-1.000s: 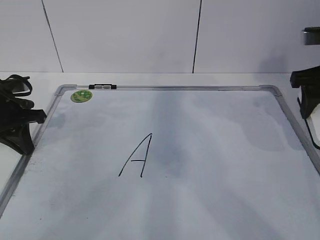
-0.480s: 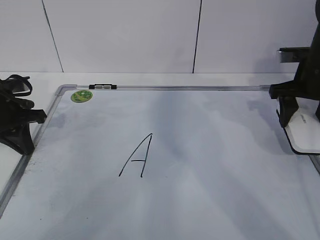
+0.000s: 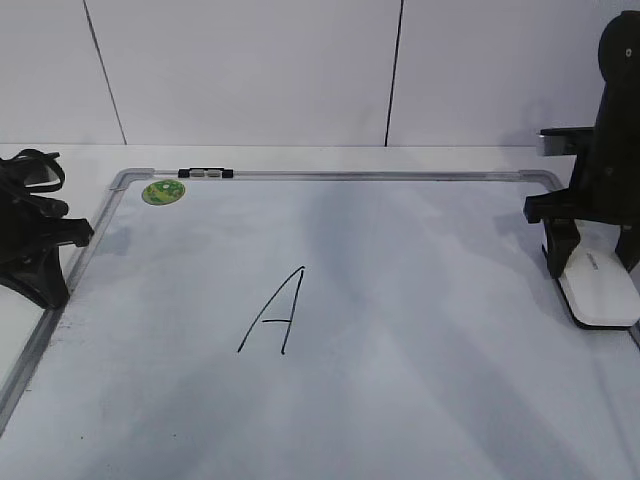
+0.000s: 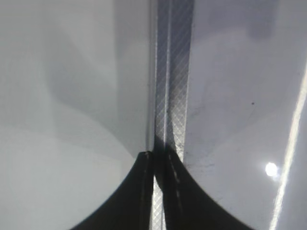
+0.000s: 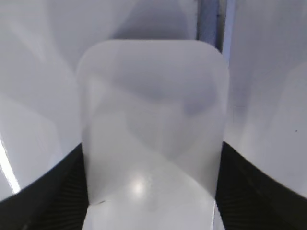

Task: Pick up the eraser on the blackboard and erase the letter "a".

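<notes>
The right gripper is held low at the right edge, fingers clamped either side of the eraser. The left gripper is parked, fingers pressed together.

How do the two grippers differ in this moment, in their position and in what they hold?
The right gripper is over the blackboard, its fingers on both sides of the white eraser. The left gripper is shut on nothing, above the board's left frame. Both are black.
</notes>
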`<action>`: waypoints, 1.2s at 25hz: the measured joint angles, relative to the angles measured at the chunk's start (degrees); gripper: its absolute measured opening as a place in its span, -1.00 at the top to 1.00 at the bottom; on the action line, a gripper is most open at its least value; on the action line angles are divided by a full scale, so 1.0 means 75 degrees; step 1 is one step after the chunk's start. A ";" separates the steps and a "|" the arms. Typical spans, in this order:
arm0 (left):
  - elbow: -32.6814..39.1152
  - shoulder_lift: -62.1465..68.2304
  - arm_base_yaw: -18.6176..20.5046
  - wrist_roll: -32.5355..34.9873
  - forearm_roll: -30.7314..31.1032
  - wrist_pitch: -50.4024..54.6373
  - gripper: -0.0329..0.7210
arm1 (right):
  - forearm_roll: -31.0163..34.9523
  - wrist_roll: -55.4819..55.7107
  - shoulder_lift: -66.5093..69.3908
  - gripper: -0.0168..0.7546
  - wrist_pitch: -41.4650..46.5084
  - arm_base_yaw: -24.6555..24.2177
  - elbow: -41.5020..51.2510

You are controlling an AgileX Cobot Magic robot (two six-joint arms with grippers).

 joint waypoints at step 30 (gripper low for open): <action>0.0000 0.0000 0.0000 0.0000 -0.0016 -0.0035 0.85 | -0.0064 0.0131 0.0059 -0.51 -0.0031 0.0000 0.0000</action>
